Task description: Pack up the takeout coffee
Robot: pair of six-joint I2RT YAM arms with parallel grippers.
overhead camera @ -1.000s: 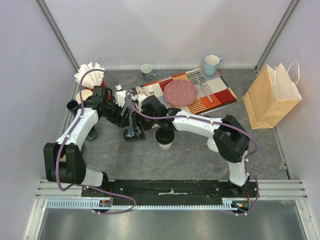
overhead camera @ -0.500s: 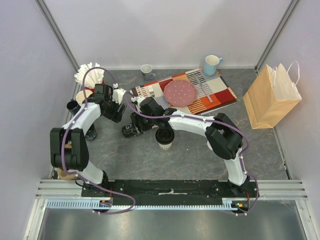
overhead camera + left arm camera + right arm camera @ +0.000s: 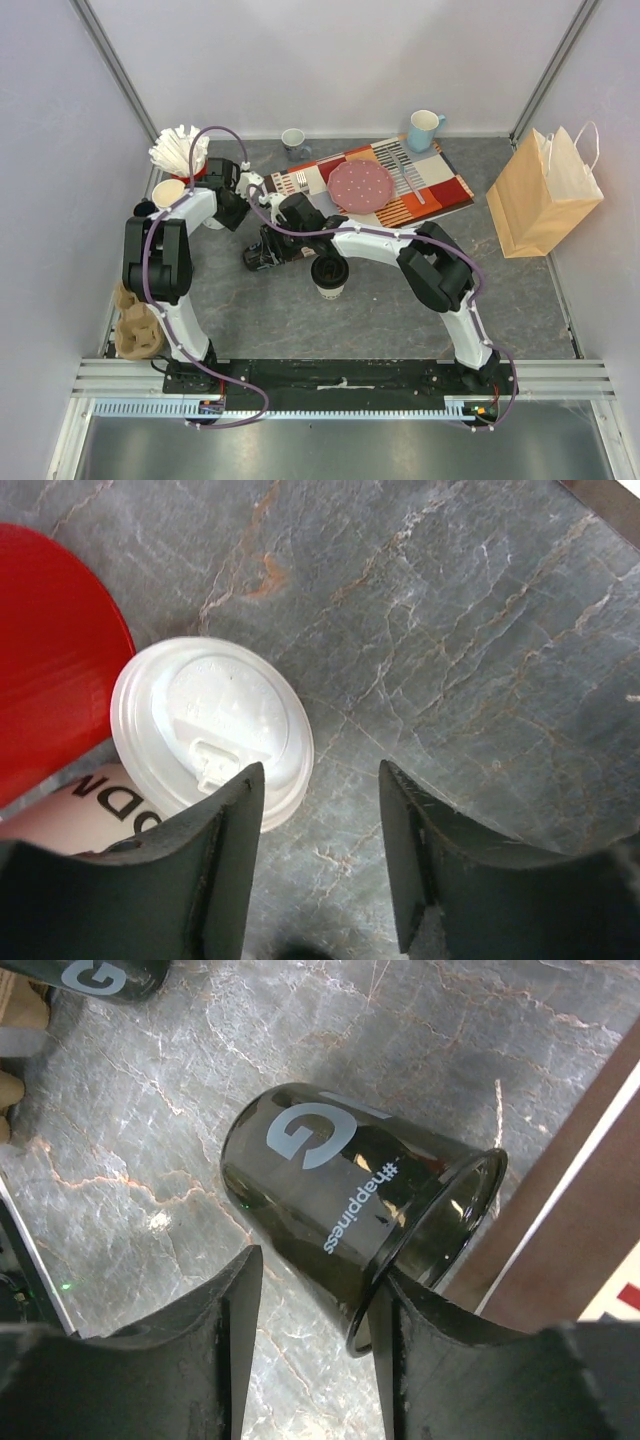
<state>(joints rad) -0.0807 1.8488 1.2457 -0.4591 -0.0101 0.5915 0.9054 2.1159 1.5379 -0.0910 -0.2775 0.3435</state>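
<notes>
Nearest the arm bases: cream cup with black lid (image 3: 329, 274), upright on the counter (image 3: 380, 310), touched by neither arm. Just beyond, right claw (image 3: 317, 1272) spread open over a dark lidless tumbler (image 3: 340, 1195) lying on its side, rim reaching in between the fingers, no grip visible. Could roll off if nudged during closing. Farther left, left claw (image 3: 320, 772) likewise released and empty, set off-centre from a loose white lid (image 3: 212, 725), just beside a red object (image 3: 50, 650). Risk on closing here: clipped lid edge or tipped cup. Far right, paper bag (image 3: 545, 195), well apart from both cups. Long carry, so chance of spills. Arms crowded close together; may snag.
</notes>
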